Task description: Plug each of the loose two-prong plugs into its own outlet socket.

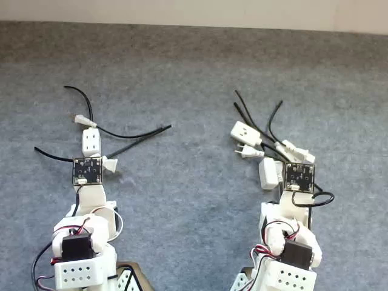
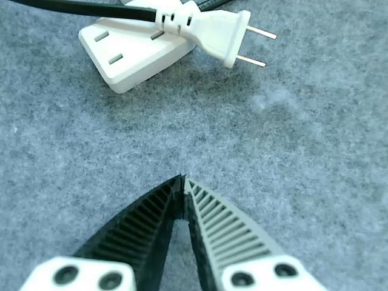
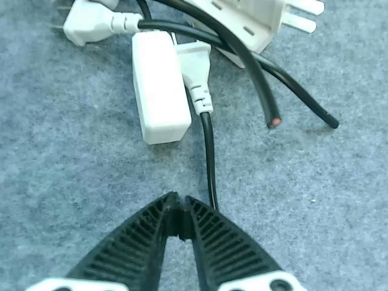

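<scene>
The left end effector (image 2: 183, 182) and right end effector (image 3: 179, 204) are pinched closed, empty. A plug (image 2: 209, 30) lies by its socket (image 2: 130, 54) toward the table's left edge. It looks light and hard; grab its white body.

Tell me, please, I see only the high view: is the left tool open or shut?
Observer: The left tool is shut and empty.
Operator: Are the prongs of the plug ahead of it free?
Observer: Yes, the white plug shows two bare prongs, pointing away from the outlet block.
Operator: And the right tool?
Observer: The right tool is shut too; a black cord passes beside its tip.
</scene>
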Available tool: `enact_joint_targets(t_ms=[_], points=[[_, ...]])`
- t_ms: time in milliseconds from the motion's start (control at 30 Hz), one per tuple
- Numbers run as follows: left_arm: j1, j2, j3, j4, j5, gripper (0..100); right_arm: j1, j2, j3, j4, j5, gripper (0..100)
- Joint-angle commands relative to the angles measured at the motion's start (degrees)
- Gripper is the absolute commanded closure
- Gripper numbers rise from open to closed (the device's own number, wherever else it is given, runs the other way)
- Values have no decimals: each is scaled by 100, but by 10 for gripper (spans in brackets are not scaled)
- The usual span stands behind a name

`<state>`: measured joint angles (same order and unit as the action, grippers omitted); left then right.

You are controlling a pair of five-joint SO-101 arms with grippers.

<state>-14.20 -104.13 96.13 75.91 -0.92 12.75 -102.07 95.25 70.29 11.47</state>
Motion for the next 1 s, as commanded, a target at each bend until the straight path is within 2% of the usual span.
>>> enact_joint_targets(t_ms=[0,500,800,967], points=[[-48,-13,92,26,44,993,57,40,743,-4,62,991],[-48,-13,92,26,44,993,22,40,752,-4,70,991],[-48,-13,92,26,44,993,-690,40,708,-4,53,991],[-48,-13,92,26,44,993,-743,31,-171,-681,62,991]])
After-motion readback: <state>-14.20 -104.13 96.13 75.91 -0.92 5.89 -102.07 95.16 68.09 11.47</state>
